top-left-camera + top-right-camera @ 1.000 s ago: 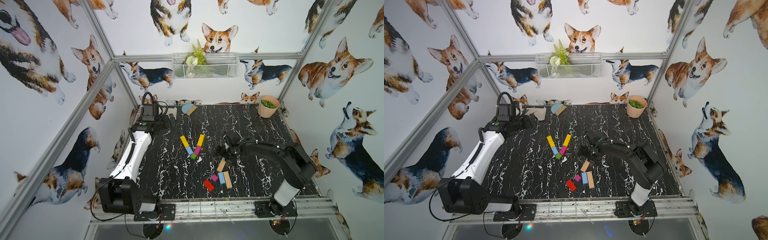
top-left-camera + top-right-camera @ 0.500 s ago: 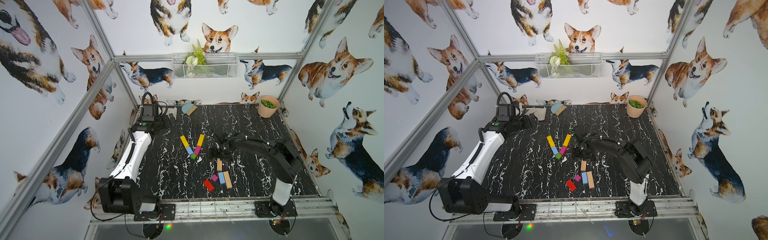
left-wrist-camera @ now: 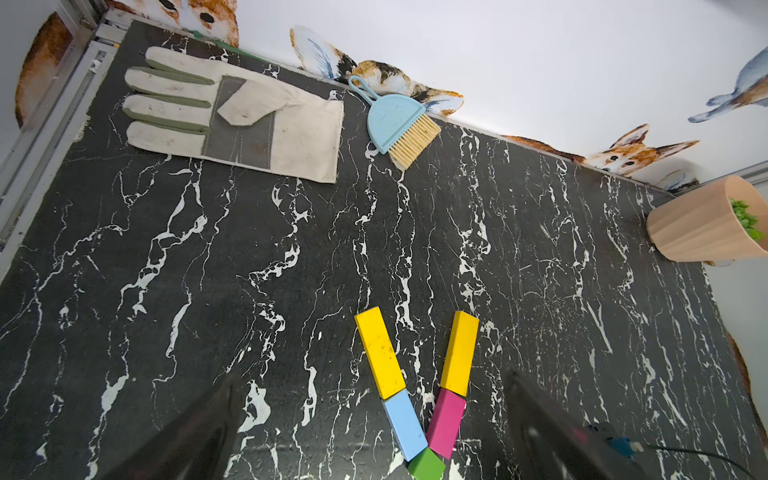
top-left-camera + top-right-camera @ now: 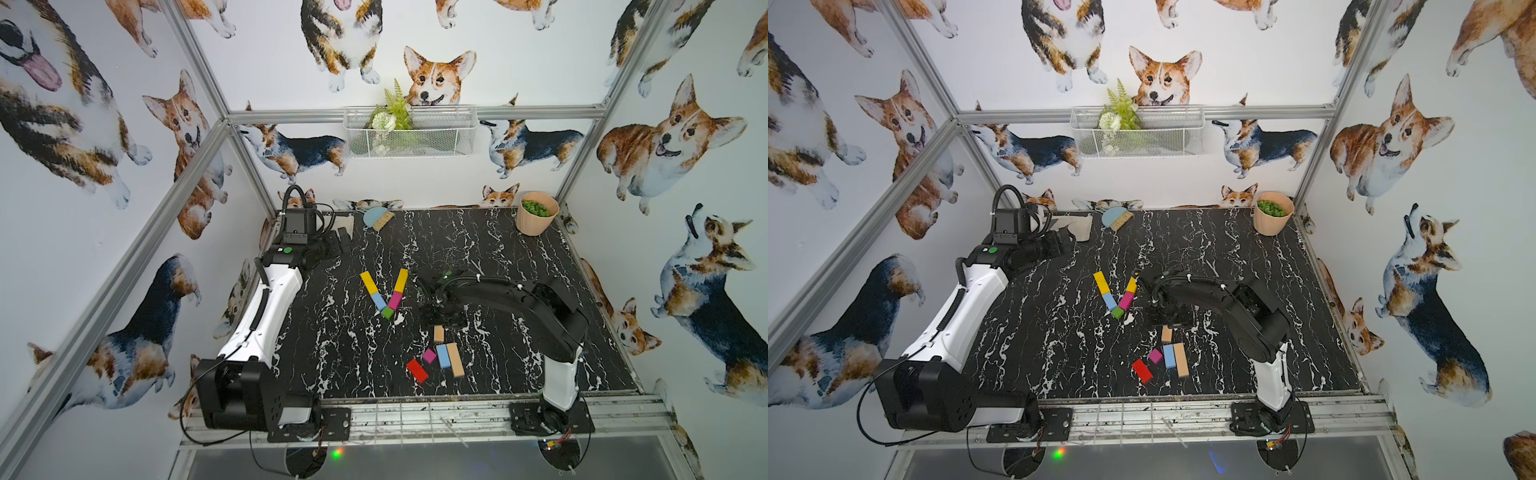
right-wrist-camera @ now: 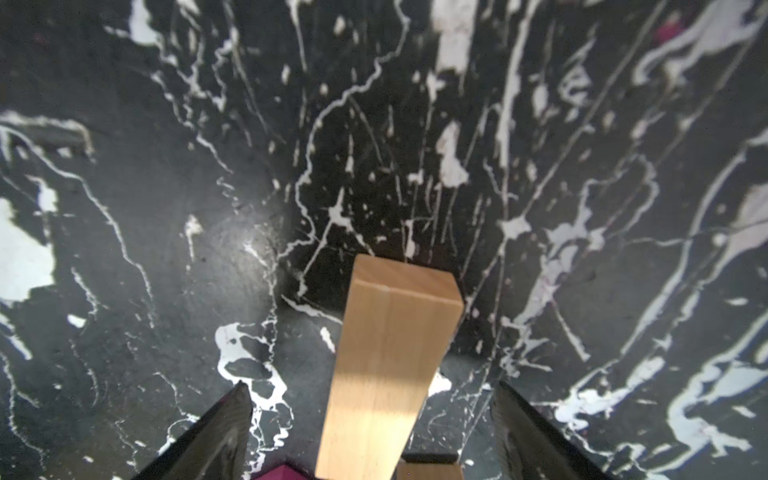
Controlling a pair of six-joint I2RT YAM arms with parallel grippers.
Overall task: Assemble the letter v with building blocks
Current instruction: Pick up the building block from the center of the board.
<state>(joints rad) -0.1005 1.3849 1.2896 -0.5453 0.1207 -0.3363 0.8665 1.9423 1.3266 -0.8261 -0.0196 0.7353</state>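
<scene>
Flat V of yellow bar (image 4: 368, 283), light blue block (image 4: 378, 301), green stub (image 4: 387, 312) at vertex, magenta block (image 4: 394, 300), second yellow bar (image 4: 401, 280), loose nearby, tan stub (image 4: 438, 333), magenta stub (image 4: 429, 356), blue bar (image 4: 443, 355), tan bar (image 4: 455, 359), red block (image 4: 417, 370)

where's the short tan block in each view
In a top view: short tan block just below the right tool.
In a top view: same spot.
Left wrist: not in it.
Right wrist: between the open tool's tips.
Shared landmark: loose magenta block beside it.
</scene>
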